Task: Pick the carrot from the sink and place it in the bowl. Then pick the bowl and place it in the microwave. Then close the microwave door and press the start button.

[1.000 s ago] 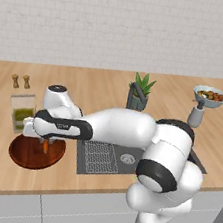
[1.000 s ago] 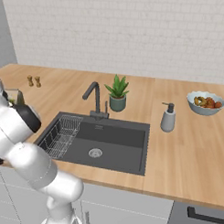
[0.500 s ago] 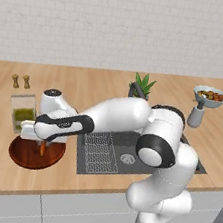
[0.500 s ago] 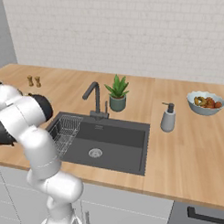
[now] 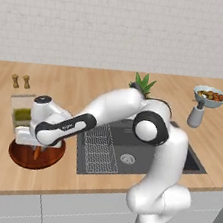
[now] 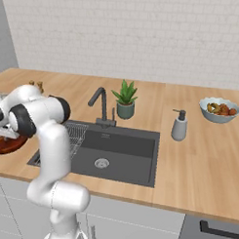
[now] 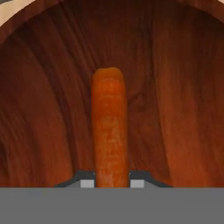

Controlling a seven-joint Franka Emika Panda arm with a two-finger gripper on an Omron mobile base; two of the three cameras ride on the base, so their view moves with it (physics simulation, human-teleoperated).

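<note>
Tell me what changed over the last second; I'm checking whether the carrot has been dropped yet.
The arm's elbow swung up and toward the sink, while the claw stayed over the bowl. The carrot is not released: it is held between the fingertips, hanging into the bowl. Bowl, fruit bowl and soap dispenser have not moved.

The carrot [image 7: 109, 127] is bright orange with faint paler flecks, against the bowl [image 7: 48, 100] of dark reddish-brown wood with streaky grain. The sink [image 6: 120, 151] is dark grey, the counter [image 5: 87, 87] pale honey wood, and the soap bottle [image 6: 179, 126] looks light grey.
</note>
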